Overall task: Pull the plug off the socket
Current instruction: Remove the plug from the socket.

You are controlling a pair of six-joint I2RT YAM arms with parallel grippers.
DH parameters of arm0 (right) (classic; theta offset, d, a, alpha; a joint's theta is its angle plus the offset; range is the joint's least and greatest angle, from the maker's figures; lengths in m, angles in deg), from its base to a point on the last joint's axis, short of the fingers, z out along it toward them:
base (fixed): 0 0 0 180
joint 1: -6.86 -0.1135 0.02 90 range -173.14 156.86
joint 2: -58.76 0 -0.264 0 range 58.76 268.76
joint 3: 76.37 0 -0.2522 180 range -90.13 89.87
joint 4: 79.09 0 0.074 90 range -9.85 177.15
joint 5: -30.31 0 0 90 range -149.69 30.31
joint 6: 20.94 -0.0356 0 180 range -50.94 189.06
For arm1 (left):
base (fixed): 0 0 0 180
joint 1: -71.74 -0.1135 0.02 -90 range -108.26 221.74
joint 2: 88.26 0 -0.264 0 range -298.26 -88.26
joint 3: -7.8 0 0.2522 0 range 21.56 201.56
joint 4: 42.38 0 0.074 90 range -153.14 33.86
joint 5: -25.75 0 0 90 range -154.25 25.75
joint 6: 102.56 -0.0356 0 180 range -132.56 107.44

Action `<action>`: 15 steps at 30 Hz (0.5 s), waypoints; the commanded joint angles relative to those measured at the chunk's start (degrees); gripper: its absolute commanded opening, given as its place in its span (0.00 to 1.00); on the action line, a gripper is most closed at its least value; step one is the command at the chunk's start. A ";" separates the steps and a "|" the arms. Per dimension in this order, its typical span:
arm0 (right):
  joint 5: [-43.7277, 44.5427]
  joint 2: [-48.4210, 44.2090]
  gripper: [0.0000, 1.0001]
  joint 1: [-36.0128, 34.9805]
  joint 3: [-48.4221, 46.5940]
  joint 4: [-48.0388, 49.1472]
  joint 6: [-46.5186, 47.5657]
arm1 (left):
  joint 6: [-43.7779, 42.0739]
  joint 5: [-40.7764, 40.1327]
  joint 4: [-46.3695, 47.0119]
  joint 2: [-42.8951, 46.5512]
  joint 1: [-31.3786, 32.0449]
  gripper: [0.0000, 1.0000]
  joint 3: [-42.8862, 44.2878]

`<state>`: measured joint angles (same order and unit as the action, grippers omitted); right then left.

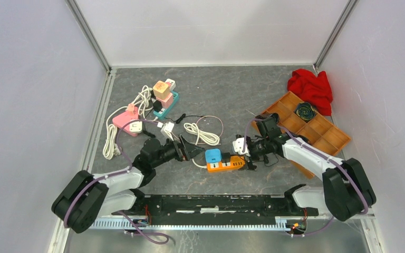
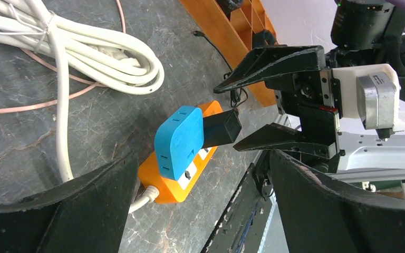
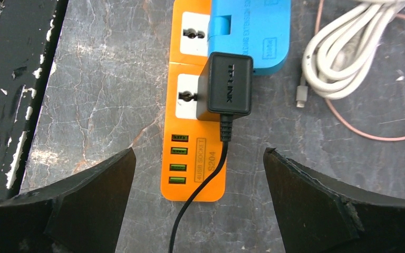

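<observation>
An orange power strip lies on the grey table between my two grippers. A blue adapter and a black plug with a black cord are plugged into it. In the right wrist view the strip lies just ahead of my open right gripper, and the blue adapter sits beyond the plug. In the left wrist view my left gripper is open, with the strip, adapter and plug ahead of it. The right gripper is just short of the plug, not touching it.
A coiled white cable lies behind the strip. An orange divided tray and a red cloth are at the right. A pink strip and a teal strip with adapters lie at the back left. A black rail runs along the front.
</observation>
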<state>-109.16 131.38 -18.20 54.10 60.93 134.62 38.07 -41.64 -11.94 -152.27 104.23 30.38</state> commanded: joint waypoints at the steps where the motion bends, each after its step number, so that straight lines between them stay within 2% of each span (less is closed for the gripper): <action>1: -0.89 2.63 0.98 0.07 -2.22 -0.24 -0.73 | -2.59 -0.89 11.00 -4.26 1.26 0.99 -0.66; 15: -1.83 8.55 0.98 -0.10 -4.01 1.46 -6.56 | -2.83 3.28 26.76 -22.53 2.61 0.86 0.49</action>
<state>-109.20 138.29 -18.23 53.10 61.44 130.05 37.42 -40.07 5.74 -171.83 106.11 30.12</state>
